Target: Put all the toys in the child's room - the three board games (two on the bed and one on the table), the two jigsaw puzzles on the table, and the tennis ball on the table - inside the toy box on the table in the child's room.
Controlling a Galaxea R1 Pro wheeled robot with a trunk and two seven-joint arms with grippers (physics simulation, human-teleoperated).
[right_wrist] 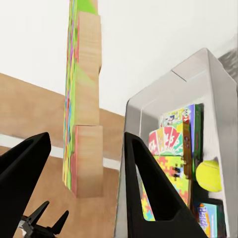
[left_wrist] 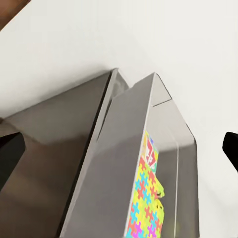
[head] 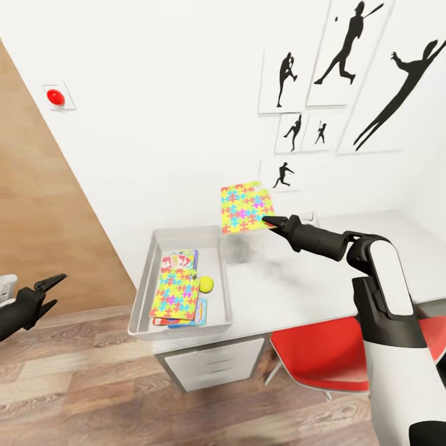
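My right gripper (head: 272, 221) is shut on one jigsaw puzzle (head: 246, 207), holding it upright in the air over the table (head: 310, 272), just right of the toy box (head: 140, 297). The right wrist view shows that slab (right_wrist: 82, 99) edge-on between the fingers (right_wrist: 148, 188). Inside the toy box (right_wrist: 198, 64) lie another jigsaw puzzle (head: 175, 296), the tennis ball (head: 205, 284), a card-printed board game (head: 178, 260) and a light-blue one (head: 201, 311). My left gripper (head: 54, 290) hangs open and empty, low and left of the box, over the floor.
The toy box stands at the table's left end, above white drawers (head: 210, 365). A red chair (head: 322, 353) is tucked under the table by my right arm. A brown panel (head: 37, 204) lies to the left, and silhouette pictures (head: 347, 49) hang on the wall.
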